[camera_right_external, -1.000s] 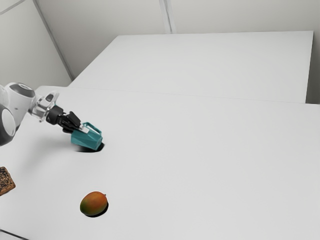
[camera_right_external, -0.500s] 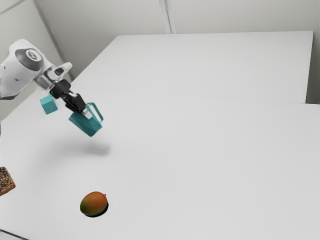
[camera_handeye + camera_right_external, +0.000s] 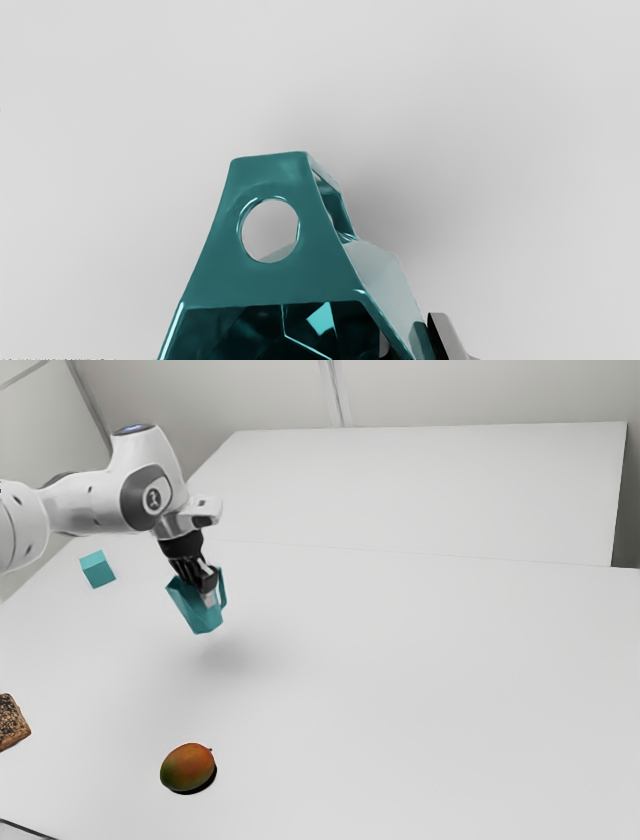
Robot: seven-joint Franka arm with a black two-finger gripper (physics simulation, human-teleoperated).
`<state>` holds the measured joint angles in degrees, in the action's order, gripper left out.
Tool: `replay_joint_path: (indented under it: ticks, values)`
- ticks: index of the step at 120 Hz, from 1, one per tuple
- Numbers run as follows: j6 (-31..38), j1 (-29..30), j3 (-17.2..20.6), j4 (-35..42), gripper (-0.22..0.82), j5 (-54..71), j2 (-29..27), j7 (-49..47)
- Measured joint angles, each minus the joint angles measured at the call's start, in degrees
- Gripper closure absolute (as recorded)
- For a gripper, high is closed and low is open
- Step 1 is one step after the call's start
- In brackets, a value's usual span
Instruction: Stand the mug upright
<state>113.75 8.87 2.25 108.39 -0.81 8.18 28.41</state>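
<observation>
Above the desk (image 3: 400, 700), at twelve o'clock from the mango (image 3: 188, 768) in exterior view, the gripper (image 3: 208, 596) pinches the mug (image 3: 197, 612), now rotated nearer upright; levelling and lowering apparently remain.

Free passage over the worktop (image 3: 430, 680) extends from the mango (image 3: 187, 768) toward the exterior view's right, and between mango and far edge. Low obstacles: the mango; a seeded brown slice (image 3: 11, 722) at the exterior view's left; a teal cube (image 3: 97, 569) near the worktop's far corner, exterior view's left.
</observation>
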Motion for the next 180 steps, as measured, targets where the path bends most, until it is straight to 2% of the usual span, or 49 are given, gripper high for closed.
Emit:
replay_joint_path:
  ticks: [37,84,95,113,129,149,180]
  values:
    - [10.5,-0.4,0.1,6.7,0.77,2.2,0.5,-8.1]
    - [15.1,-1.0,0.2,7.2,0.76,2.9,4.7,-14.3]
    - [15.5,-1.1,0.2,7.2,0.68,2.6,5.0,-15.0]
    - [15.8,-1.2,0.2,7.2,0.36,2.1,4.8,-15.8]
    - [15.0,-1.4,0.2,7.2,0.19,1.9,3.3,-16.2]
    - [9.8,-1.5,0.0,5.4,0.09,1.6,-1.7,-16.6]
    - [-6.4,-1.3,-0.1,-15.6,0.03,1.2,-2.5,-17.0]
